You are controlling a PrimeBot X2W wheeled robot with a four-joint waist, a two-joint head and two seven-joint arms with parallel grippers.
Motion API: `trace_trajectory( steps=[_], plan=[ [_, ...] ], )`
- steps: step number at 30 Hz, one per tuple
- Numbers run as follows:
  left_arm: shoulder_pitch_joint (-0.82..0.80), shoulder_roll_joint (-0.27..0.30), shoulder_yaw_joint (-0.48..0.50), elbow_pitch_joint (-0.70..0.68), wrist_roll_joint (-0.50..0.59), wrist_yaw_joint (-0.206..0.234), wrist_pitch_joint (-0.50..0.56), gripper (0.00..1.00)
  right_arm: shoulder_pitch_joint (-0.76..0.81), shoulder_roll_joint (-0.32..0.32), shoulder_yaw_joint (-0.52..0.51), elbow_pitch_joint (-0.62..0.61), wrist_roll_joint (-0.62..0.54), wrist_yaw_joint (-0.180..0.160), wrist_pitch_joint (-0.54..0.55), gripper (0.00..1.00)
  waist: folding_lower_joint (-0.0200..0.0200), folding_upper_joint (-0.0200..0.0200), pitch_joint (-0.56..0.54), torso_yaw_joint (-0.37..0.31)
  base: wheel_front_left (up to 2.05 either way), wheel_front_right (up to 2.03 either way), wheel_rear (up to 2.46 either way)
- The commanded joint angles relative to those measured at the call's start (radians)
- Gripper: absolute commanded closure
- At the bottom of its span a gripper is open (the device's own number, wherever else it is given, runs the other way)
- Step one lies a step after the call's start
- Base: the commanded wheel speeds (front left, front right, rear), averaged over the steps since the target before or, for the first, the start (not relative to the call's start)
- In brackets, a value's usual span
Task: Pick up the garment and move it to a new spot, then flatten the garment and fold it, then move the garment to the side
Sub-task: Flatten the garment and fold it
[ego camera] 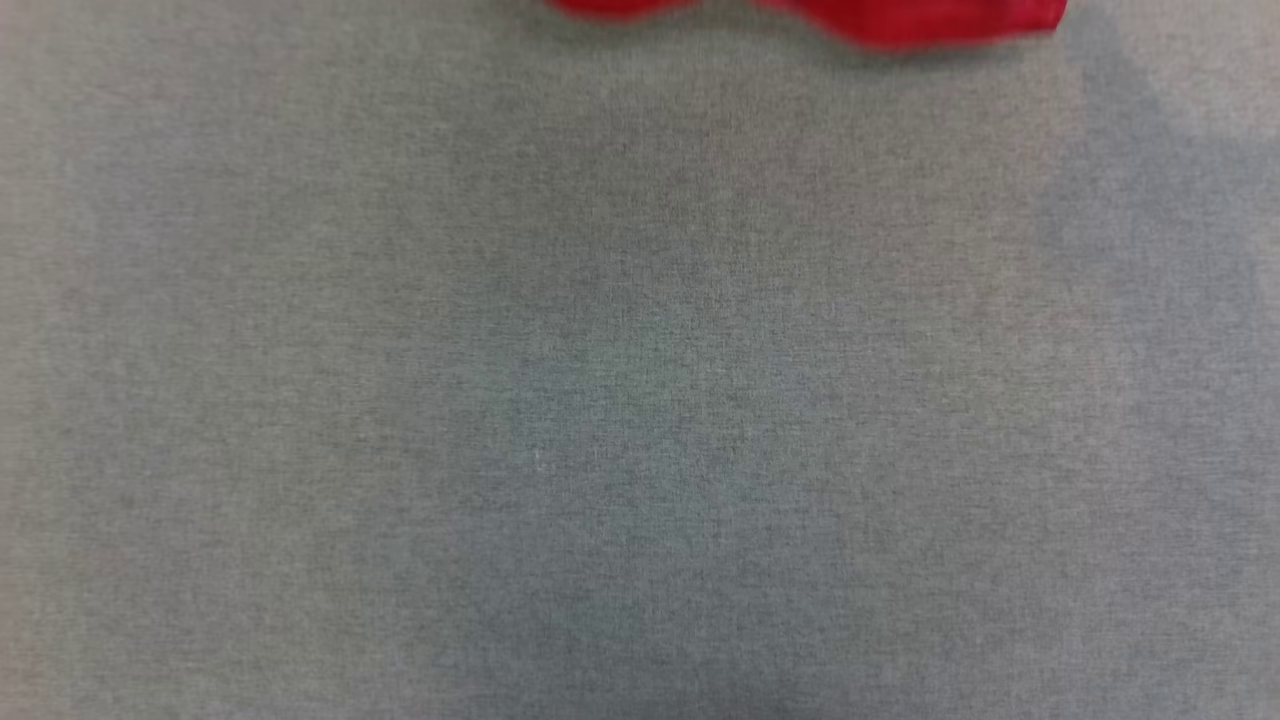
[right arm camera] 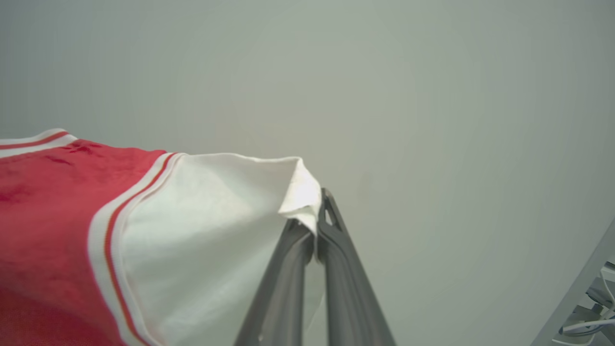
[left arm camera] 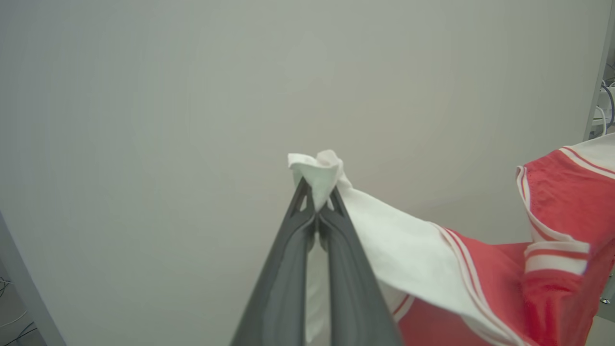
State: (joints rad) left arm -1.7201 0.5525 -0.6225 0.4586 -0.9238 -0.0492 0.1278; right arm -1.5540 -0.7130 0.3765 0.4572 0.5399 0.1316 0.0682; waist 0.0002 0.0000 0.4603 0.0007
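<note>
Fig.: garment [left arm camera: 480, 269], judged soft, light, limp, being held by white sleeve tips; L gripper [left arm camera: 317, 194] & R gripper [right arm camera: 312, 218] both clamped on cloth.

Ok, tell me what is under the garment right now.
Under the garment, at its red edge, the head view shows a grey surface. What lies under the rest of it is cut off at the frame's top.

The head camera looks straight down, close over the grey counter [ego camera: 640, 420]. The wrist cameras sight along the left tool [left arm camera: 317, 199] and right tool [right arm camera: 311, 226] toward a pale wall [left arm camera: 144, 120] — all three views catch the garment [ego camera: 900, 22].
</note>
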Motion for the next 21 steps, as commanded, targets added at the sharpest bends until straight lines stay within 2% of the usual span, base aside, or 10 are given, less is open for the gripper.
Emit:
trace_trajectory(
  steps=[1,5,11,16,21],
  plan=[
    [-0.034,-0.006,0.003,0.01,0.012,-0.006,-0.009,1.0,-0.05,0.01,0.005,0.029,-0.005,-0.001,-0.018,1.0,-0.0002,0.0,0.067,-0.021,0.0,0.0,0.0],
    [-0.095,-0.02,0.013,0.036,0.019,-0.006,-0.022,1.0,-0.169,0.037,0.05,0.121,-0.024,-0.001,-0.069,1.0,-0.0002,0.0,0.093,-0.021,0.0,0.0,0.0],
    [-0.134,-0.027,0.009,0.097,0.022,-0.016,-0.019,1.0,-0.26,0.072,0.127,0.209,-0.017,-0.001,-0.126,1.0,-0.0002,0.0,0.14,-0.024,0.0,0.0,0.0],
    [-0.077,-0.022,-0.001,0.145,0.016,-0.038,-0.061,1.0,-0.235,0.091,0.177,0.27,0.016,-0.001,-0.192,1.0,-0.0002,0.0,0.166,-0.024,0.0,0.0,0.0],
    [0.028,0.002,0.013,0.153,-0.028,-0.062,-0.125,1.0,-0.131,0.118,0.207,0.306,0.07,-0.001,-0.279,1.0,-0.0002,0.0,0.159,-0.03,0.0,0.0,0.0]
  ],
)
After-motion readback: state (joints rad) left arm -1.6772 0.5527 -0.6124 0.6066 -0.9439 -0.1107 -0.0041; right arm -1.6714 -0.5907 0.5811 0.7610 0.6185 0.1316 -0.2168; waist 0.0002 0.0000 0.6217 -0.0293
